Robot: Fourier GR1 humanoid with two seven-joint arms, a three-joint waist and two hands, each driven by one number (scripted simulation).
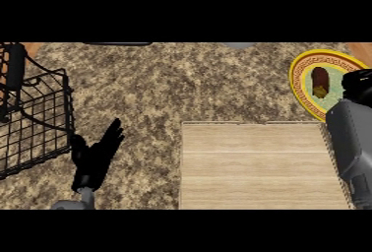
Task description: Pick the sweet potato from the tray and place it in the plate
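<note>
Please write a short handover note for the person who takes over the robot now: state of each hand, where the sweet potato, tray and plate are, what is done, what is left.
Left hand: open, fingers straight, resting at the lower left over the counter, holding nothing.
Right hand: at the right edge beside the plate, mostly cut off; I cannot tell its fingers.
Sweet potato: lying in the plate, upper right.
Tray: wooden, in the centre right, nothing visible on it.
Also there: a black wire basket at the left.
Done: the sweet potato is in the plate.
Left: probably only to draw the right arm back, if it has let go.
</note>
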